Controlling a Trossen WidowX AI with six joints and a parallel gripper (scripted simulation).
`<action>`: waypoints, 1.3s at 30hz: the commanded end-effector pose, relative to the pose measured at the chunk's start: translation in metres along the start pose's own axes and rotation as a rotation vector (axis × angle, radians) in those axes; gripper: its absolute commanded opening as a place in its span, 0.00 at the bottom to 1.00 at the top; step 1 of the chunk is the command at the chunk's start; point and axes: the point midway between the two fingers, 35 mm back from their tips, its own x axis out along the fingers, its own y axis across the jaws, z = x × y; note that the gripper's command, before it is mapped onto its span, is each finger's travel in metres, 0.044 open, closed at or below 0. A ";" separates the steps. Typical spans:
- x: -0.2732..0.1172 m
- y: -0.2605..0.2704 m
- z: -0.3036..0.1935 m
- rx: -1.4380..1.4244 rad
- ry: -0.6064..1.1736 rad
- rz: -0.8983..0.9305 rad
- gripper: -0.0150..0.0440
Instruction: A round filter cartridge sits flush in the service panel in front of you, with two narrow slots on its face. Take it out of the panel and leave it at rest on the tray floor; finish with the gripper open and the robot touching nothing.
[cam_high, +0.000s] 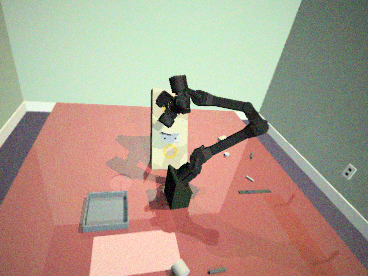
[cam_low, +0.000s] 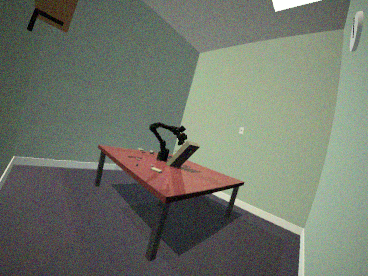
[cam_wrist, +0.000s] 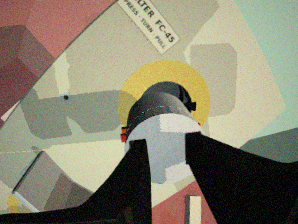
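Note:
The filter cartridge (cam_wrist: 150, 110) is between my fingertips in the wrist view, its pale blue face toward me and its dark grey side showing. It stands out in front of the panel (cam_wrist: 100, 60) (cam_high: 159, 163) (cam_low: 185, 153), over the yellow ring (cam_wrist: 170, 69). Part of a dark round opening shows behind it; whether its rear end is clear of the opening I cannot tell. My gripper (cam_wrist: 164, 140) is shut on the cartridge. In the top view the arm hides the cartridge. The tray (cam_high: 106, 228) stands at the front left, with no cartridge in it.
A grey block (cam_wrist: 62, 182) sticks out from the panel. A second yellow ring (cam_high: 165, 156) is lower on the panel. A pale sheet (cam_high: 132, 252), a white cylinder (cam_high: 180, 268) and a dark strip (cam_high: 254, 192) lie on the red table.

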 end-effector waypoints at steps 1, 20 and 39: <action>-0.009 -0.008 -0.001 0.025 -0.004 -0.018 0.25; -0.003 0.026 -0.024 0.025 -0.004 -0.018 0.25; 0.002 0.052 -0.040 0.012 -0.003 -0.011 0.45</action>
